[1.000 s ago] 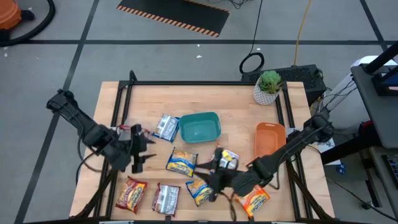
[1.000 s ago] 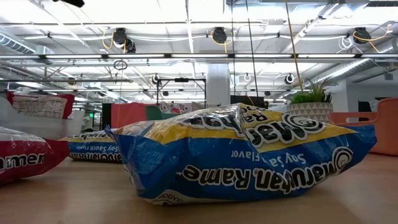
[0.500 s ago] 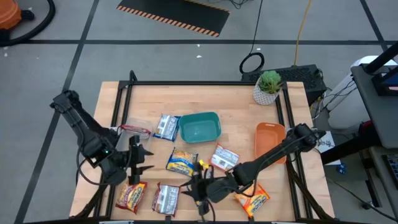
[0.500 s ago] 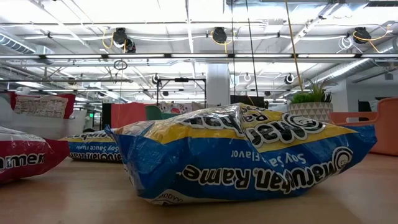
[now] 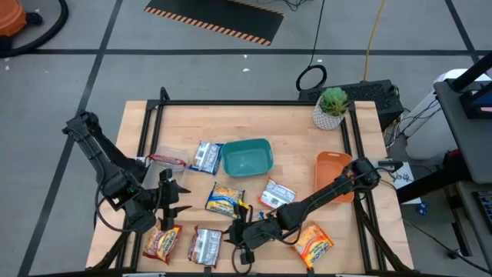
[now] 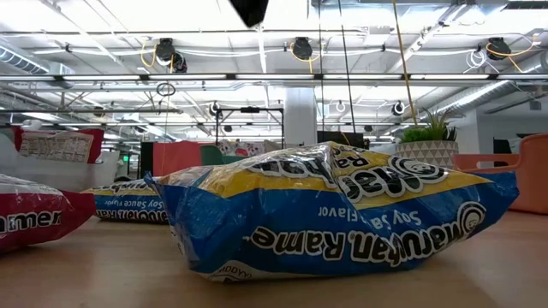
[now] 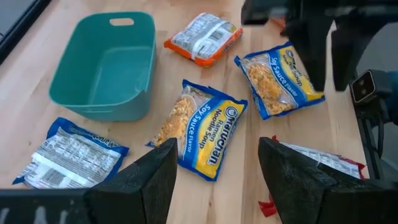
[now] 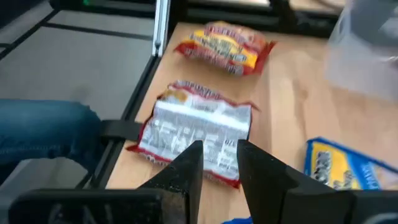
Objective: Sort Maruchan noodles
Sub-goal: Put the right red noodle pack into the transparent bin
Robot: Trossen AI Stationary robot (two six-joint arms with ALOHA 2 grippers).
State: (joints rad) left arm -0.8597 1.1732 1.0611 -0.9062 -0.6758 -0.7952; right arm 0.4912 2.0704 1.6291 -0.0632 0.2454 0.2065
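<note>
Maruchan noodles lie scattered over the near half of the wooden table (image 5: 292, 131), and we count seven packets. A blue packet lying back-up (image 5: 206, 157) sits just left of the teal bin (image 5: 247, 157), its long axis running roughly front to back. A blue-and-yellow packet (image 5: 224, 199) lies in front of the bin, long axis roughly left to right. An orange-edged packet with a white back (image 5: 277, 195) lies slanted, near the orange tray (image 5: 334, 171). Along the front edge we see a red packet (image 5: 160, 241), face up and slanted. Next to it is a red packet with its silver back up (image 5: 204, 245), long axis front to back. An orange-red packet (image 5: 314, 245) lies further right, on a diagonal. In the left wrist view a second blue-and-yellow packet (image 7: 278, 79) lies slanted beside the right arm.

We find the left gripper (image 5: 171, 204) above the table's left front, near the red packet. Its fingers (image 7: 143, 180) are spread wide, with nothing between them. The right gripper (image 5: 242, 238) hangs at the front middle, close to the silver-backed packet. Its fingers (image 8: 186, 165) stand a narrow gap apart and grip nothing. A potted plant (image 5: 331, 106) stands at the far right corner.
</note>
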